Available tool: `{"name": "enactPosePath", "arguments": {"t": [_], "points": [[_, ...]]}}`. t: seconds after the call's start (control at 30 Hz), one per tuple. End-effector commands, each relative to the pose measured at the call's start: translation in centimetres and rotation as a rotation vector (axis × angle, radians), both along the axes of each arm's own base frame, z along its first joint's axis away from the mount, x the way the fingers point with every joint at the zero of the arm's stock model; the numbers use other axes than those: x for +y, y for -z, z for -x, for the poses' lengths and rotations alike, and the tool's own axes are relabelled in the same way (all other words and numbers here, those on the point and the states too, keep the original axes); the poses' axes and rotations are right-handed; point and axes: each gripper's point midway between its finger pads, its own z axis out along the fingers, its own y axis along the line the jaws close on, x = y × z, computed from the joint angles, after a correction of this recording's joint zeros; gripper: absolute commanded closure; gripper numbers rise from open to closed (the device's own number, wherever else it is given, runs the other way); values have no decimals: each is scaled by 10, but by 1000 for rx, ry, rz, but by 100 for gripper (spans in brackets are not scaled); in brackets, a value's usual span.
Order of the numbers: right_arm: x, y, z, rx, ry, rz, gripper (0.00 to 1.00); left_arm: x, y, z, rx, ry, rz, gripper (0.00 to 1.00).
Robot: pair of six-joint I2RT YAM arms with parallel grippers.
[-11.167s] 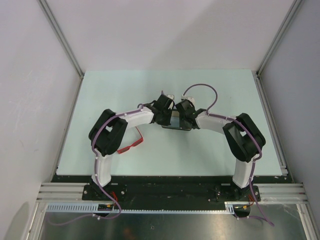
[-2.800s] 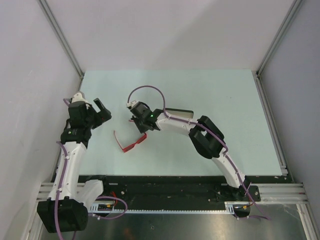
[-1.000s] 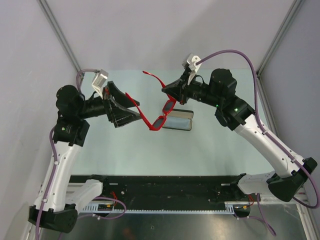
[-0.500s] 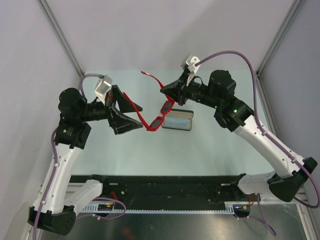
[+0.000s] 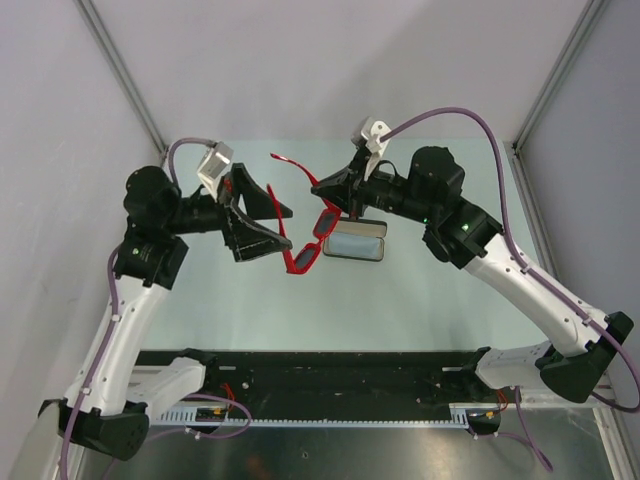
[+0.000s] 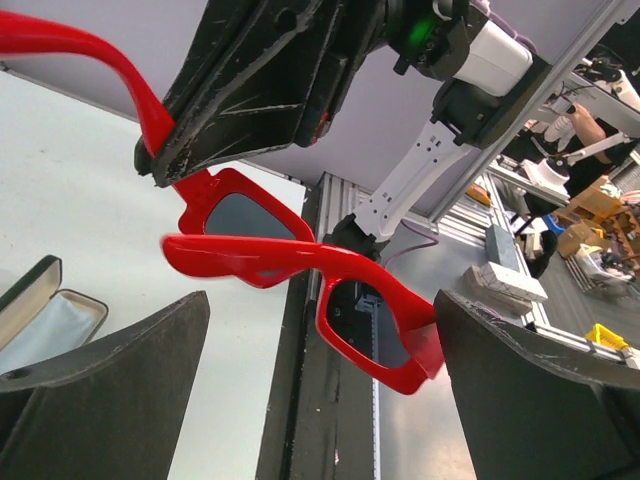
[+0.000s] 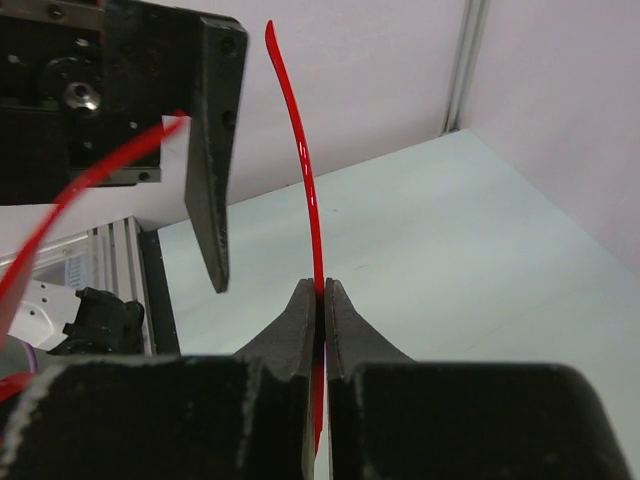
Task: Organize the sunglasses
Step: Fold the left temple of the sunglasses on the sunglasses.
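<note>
**Item 1. Sunglasses** (image 5: 318, 226). Bright red plastic frame, dark lenses, both thin temple arms unfolded. They are held in the air over the middle of the counter (image 5: 450, 290), between the two sets of fingers. In the overhead view the frame front hangs tilted, with one lens higher than the other. One temple arm runs up and to the left from the right fingers, and its curved tip is free.

**Item 2. Right fingers** (image 7: 345, 325). Clenched on one temple arm of the sunglasses. In the right wrist view the two tips meet on the thin red strip, which rises past them to its free tip.

**Item 3. Left fingers** (image 6: 110, 350). Spread wide. In the left wrist view they flank the frame front and the second temple arm, one finger to each side. The outer corner of one lens overlaps the edge of one finger there, and it cannot be told whether they touch.

**Item 4. Case** (image 5: 357, 243). Black, oblong, with rounded ends. It lies open on the counter with its pale lining facing up. In the overhead view it sits just to the right of the hanging frame front, below the right wrist. In the left wrist view it shows at the lower left edge, partly behind a finger.

**Item 5. Counter.** Pale green and flat, carrying the case.
</note>
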Motion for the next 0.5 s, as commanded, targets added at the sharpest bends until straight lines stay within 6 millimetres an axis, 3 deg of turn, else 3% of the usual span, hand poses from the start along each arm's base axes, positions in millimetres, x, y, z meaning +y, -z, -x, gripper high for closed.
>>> {"name": "enactPosePath", "arguments": {"t": [0.0,0.17,0.47], "points": [[-1,-37,18,-82,-39,-96,100,-10,3,1,21,36,2,0],[12,-41,27,-90,-72,-120,100,-21,7,8,23,95,-5,0],[11,-65,36,-154,-86,-186,100,-27,18,9,73,139,-20,0]]}}
